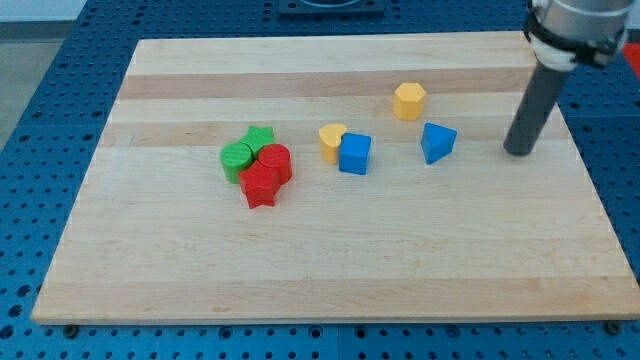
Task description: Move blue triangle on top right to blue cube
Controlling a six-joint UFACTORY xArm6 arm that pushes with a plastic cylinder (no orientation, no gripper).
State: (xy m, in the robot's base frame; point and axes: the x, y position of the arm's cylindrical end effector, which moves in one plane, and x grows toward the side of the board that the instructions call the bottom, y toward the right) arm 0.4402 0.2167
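Note:
The blue triangle (437,142) lies on the wooden board toward the view's right. The blue cube (354,154) sits to its left near the board's middle, touching a yellow block (332,141) on its upper left. My tip (519,151) rests on the board to the right of the blue triangle, with a clear gap between them. The dark rod rises from the tip toward the view's top right.
A yellow hexagonal block (409,100) sits above and left of the blue triangle. A cluster of two green blocks (247,150) and two red blocks (266,172) lies left of the middle. The board (340,280) rests on a blue pegged table.

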